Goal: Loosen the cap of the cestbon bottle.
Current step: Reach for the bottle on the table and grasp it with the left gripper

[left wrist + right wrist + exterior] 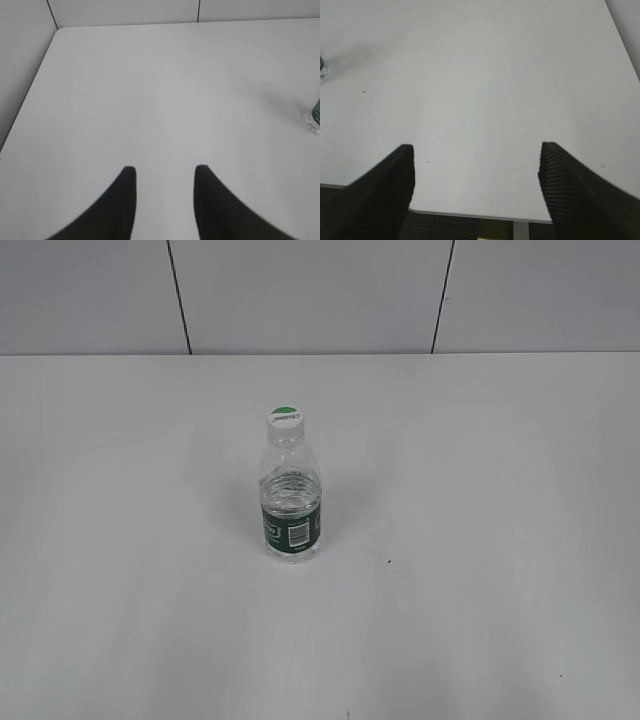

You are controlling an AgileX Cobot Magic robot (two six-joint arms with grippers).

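Bottle untouched, both arms back.
Cestbon bottle (291, 495) upright mid-table (480, 540), cap (285, 418) on top, axis vertical. Left gripper (165, 172) jaws apart, bottle off to its right; right gripper (476, 150) wide apart, bottle far left. Neither clearly nearer.

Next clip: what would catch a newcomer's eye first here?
A lone cestbon bottle stands upright mid-table, its white cap with the green half-circle on. Both grippers are apart from it, open over bare table: the left gripper narrowly, the right gripper wide, at the table's near edge.
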